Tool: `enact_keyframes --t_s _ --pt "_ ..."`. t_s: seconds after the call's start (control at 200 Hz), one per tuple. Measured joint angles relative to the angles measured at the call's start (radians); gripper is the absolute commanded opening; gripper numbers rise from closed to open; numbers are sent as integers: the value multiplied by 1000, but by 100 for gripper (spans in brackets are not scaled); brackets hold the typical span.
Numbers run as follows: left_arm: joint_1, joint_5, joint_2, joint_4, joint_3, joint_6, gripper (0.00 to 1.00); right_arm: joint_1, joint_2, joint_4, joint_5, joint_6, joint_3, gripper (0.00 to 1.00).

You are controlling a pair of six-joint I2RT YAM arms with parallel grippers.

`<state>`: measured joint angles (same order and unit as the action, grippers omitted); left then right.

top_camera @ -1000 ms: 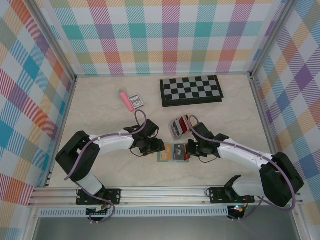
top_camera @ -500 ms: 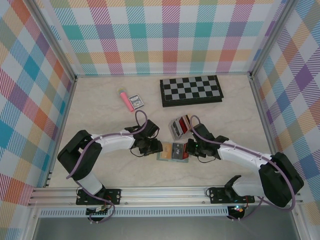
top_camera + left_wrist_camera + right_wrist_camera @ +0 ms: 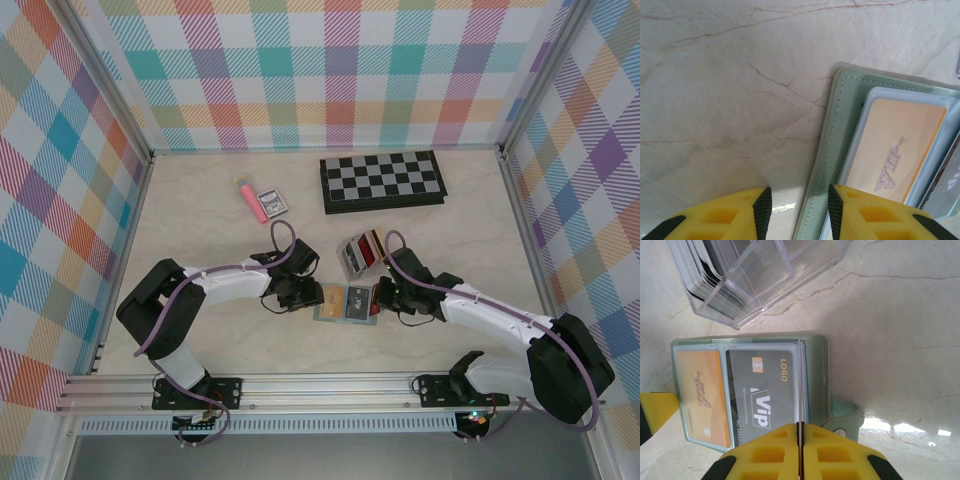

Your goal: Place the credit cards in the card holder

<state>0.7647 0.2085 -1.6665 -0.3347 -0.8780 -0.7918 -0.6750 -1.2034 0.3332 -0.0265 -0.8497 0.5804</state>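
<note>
card holder [image 3: 816,375] lies open on the table between my arms. left gripper [image 3: 796,210] is part open astride its left edge, gripping nothing. right gripper [image 3: 801,432] is shut on a credit card [image 3: 799,390], edge-on. step looks like inserting; next it needs lining up with a free pocket. orange card [image 3: 700,385] reads "vip", grey card [image 3: 765,390] "logo", "vip".

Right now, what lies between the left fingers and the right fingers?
The open card holder lies there, flat on the table; the top view shows it.
</note>
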Motion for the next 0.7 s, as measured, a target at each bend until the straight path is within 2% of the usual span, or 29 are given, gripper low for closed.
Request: enact_keyframes --t_s 0.42,0.7 --pt "0 -1 -3 -5 -3 0 36 1 -16 -74 27 -11 -32 9" --pt "0 -4 -3 -6 -3 0 35 1 76 -60 44 -27 -26 10"
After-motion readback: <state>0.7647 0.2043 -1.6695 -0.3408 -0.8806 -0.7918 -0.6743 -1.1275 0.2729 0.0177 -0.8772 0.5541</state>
